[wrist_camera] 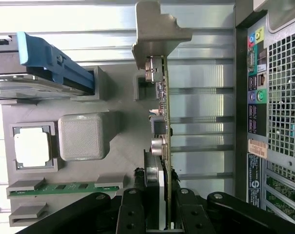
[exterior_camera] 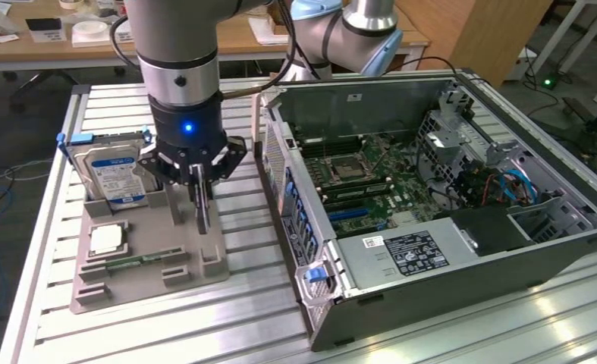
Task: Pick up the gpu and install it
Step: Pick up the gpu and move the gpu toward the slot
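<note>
Closest to the wrist camera, the gripper [wrist_camera: 157, 186] is closed on the upper edge of the gpu [wrist_camera: 163, 112], one finger on each face. The card stands on edge, with its metal bracket [wrist_camera: 157, 34] at the end farther from the fingers. It hangs over the grey tray [wrist_camera: 123, 146], which lies on the table [exterior_camera: 177, 326] toward the edge on the exterior view's left. Whether the card's lower edge has entered the tray's slot cannot be told.

The hard drive [exterior_camera: 116, 171] stands upright in the same tray, just beside the arm. A memory stick [wrist_camera: 64, 187] and a processor [wrist_camera: 32, 147] lie flat nearby. The open computer case [exterior_camera: 430, 197] takes up the table's side on the exterior view's right, close to the tray.

The step in hand looks like lowering the card into the tray. It probably goes best straight down with the card held vertical, since any tilt could jam the board in its slot or let it twist between the fingers. The grip should bear on bare board, not on the small parts standing on one face. The path should stay clear of the hard drive and the case wall.
</note>
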{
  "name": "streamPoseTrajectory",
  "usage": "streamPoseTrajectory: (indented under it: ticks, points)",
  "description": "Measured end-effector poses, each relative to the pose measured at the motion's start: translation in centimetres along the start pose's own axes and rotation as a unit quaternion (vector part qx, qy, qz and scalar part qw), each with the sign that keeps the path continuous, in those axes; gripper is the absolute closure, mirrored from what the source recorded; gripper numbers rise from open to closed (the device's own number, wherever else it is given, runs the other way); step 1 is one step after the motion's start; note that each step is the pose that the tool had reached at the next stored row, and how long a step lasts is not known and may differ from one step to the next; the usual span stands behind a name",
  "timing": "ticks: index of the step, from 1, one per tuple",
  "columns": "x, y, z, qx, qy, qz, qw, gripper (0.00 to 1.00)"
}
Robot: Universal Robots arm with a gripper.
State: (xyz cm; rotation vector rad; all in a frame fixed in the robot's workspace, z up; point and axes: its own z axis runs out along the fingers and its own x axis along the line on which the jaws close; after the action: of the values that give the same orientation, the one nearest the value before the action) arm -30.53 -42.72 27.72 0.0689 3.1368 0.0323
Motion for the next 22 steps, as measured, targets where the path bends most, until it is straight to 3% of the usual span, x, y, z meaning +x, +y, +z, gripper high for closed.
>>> streamPoseTrajectory:
  ticks: [22]
  points:
    - [0.0,0.04,-1.90,-0.0012,0.0001,0.000,1.0000,0.72]
